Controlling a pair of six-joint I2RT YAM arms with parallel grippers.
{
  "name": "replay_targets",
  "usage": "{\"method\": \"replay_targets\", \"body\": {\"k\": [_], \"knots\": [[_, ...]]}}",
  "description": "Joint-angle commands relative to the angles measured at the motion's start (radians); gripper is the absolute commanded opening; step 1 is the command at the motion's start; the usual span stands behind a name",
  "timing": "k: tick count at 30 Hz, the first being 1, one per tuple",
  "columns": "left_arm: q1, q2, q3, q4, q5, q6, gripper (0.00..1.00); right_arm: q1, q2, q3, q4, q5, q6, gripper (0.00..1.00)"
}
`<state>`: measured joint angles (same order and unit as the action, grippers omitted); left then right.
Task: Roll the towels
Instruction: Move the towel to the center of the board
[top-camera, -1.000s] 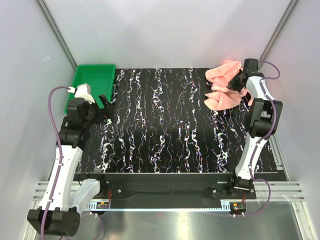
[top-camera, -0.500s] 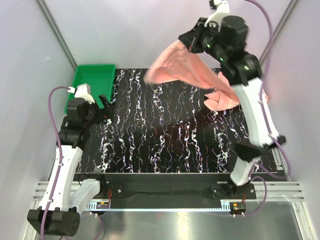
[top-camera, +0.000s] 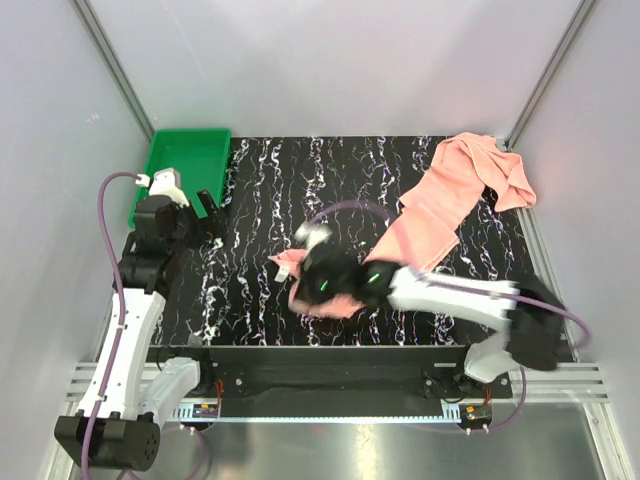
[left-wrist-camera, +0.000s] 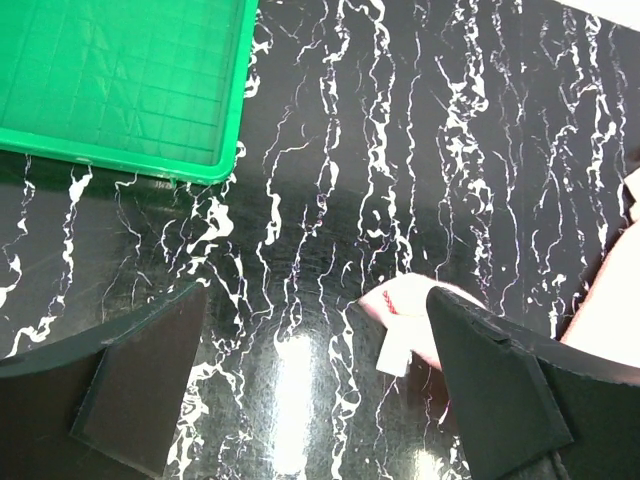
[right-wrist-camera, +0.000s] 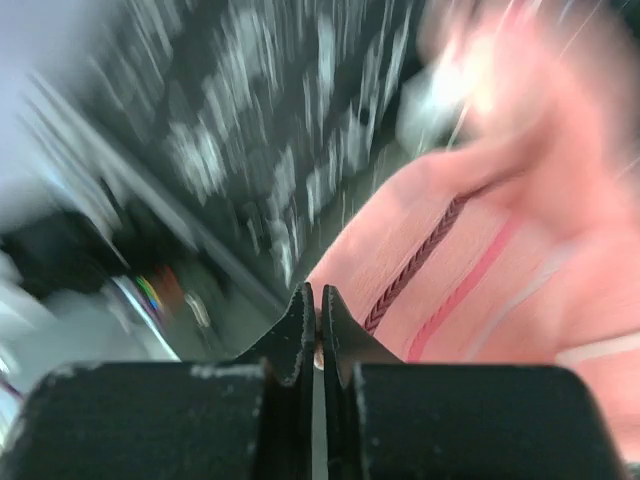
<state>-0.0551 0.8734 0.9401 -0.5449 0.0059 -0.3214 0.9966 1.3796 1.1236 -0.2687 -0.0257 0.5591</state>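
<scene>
While clamped (right hand (right-wrist-camera: 318, 305)), towel (top-camera: 432, 210) outstretched.

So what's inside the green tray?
In the green tray only its own gridded floor shows, nothing lying on it. From above, the left arm covers its near corner, and the wrist view cuts off its far part.

From my remote seat I look down on a black table top (top-camera: 300, 190) veined with white. Plain pale grey walls (top-camera: 330, 60) close it in at left, far and right. Slanting aluminium posts (top-camera: 112, 65) stand at the far corners. Brushed metal flooring (top-camera: 330, 450) lies nearest, and soft light glares off the table.
</scene>
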Motion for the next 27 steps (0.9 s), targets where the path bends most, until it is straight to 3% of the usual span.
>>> {"method": "replay_targets", "body": {"k": [1,5,6,8,10,14,16,17,21,25,27], "knots": [[-0.003,0.013,0.042,0.005,-0.021,0.013,0.99,0.272,0.134,-0.01,0.046,0.191,0.131,0.0],[-0.006,0.062,0.049,-0.041,-0.049,-0.024,0.99,0.398,0.277,0.056,0.013,0.184,0.17,0.04],[-0.008,0.071,0.051,-0.049,-0.053,-0.034,0.99,0.419,0.301,0.095,-0.003,0.208,0.144,0.21],[-0.012,0.108,0.052,-0.064,-0.053,-0.048,0.99,0.462,0.306,0.134,-0.082,0.265,0.121,0.46],[-0.015,0.149,0.066,-0.072,-0.047,-0.053,0.99,0.465,0.258,0.145,-0.128,0.347,0.13,0.62],[-0.031,0.206,0.08,-0.084,-0.012,-0.057,0.99,0.42,0.061,0.039,-0.09,0.48,0.104,0.86],[-0.046,0.228,0.078,-0.087,0.011,-0.059,0.99,0.338,-0.038,-0.013,-0.128,0.483,0.123,0.86],[-0.066,0.236,0.077,-0.099,0.008,-0.064,0.99,0.229,-0.071,-0.028,-0.147,0.477,0.139,0.86],[-0.167,0.269,0.039,-0.11,-0.05,-0.123,0.95,0.0,-0.207,-0.119,-0.139,0.393,0.127,0.86],[-0.284,0.332,-0.046,-0.047,-0.107,-0.232,0.92,-0.094,-0.162,-0.053,-0.257,0.464,0.07,0.86],[-0.324,0.354,-0.072,-0.017,-0.133,-0.261,0.92,-0.192,-0.133,-0.031,-0.28,0.417,0.071,0.86]]}}
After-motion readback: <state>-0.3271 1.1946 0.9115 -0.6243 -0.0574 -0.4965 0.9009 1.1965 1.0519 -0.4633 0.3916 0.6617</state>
